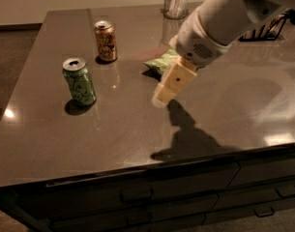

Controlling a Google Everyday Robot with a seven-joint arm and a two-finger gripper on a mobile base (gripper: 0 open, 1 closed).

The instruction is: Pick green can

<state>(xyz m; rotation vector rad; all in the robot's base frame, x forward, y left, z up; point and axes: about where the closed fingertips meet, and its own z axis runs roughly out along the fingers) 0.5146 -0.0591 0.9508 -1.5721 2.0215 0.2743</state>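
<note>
Over the middle of the dark tabletop [113,129], the gripper [165,92] hangs clear of the surface, pale and blocky, angled down toward 7 o'clock from a white arm that enters from 2 o'clock. Jaws: seen edge-on as one block, so I cannot tell whether they are apart or together. Nothing visible is in their grip and they touch nothing. Its shadow [185,134] falls on the tabletop at 5 o'clock of the tip.

Green can [79,81]: upright, silver top up, at 9 o'clock of the gripper and well apart from it, on the left part of the tabletop.

Orange-brown can [105,41]: upright, at 1 o'clock of the green can, apart from it.

Green chip bag [159,64]: lies flat at 12 o'clock of the gripper tip, partly hidden behind the wrist.

Shiny cup [176,1]: at the far edge, 12 o'clock.
</note>
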